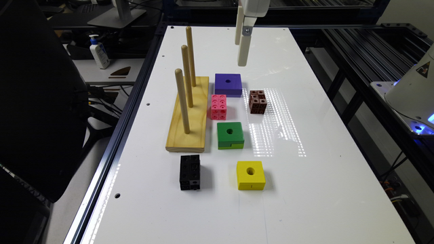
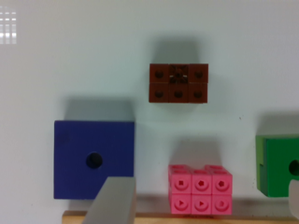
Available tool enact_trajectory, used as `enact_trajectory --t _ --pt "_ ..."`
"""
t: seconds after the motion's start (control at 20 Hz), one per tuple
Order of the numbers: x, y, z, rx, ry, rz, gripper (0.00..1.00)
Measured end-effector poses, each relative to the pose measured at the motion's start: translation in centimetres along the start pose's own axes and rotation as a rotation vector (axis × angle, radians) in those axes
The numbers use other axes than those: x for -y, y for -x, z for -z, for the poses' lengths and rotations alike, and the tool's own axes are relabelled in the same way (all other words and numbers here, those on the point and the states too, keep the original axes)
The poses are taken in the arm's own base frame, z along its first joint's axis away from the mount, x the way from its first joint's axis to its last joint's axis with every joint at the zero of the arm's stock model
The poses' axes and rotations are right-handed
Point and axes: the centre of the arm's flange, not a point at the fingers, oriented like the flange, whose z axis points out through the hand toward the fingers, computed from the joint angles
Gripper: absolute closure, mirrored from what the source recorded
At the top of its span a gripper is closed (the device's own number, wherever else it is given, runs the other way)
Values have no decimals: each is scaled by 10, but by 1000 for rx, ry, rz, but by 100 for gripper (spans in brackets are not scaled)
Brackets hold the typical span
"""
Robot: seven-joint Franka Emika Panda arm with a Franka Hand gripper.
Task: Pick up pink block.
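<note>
The pink block point(image 1: 218, 107) is a small bright pink cube of snapped-together mini cubes. It rests on the white table point(image 1: 322, 169), right beside the wooden peg board point(image 1: 190, 118). My gripper point(image 1: 240, 52) hangs high above the table's far part, near the purple block point(image 1: 228, 84). In the wrist view the pink block point(image 2: 200, 189) lies below, between my two widely spaced fingers point(image 2: 117, 200). The gripper point(image 2: 205, 198) is open and holds nothing.
A brown studded cube point(image 1: 257, 101) sits toward the exterior view's right of the pink one. A green holed block point(image 1: 230, 135), a yellow holed block point(image 1: 250, 175) and a black studded cube point(image 1: 190, 172) lie nearer. Three upright pegs point(image 1: 186, 76) rise from the board.
</note>
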Motion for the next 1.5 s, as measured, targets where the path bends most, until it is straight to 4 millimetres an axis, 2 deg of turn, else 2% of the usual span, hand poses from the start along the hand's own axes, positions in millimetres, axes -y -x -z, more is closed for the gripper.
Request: enact_trajectory --t 0.4,0.85,1.5 --pt "5 1 0 0 -1 3 0" --pt "11 -3 -42 12 8 3 0" --pt "19 -4 -37 3 -5 7 0"
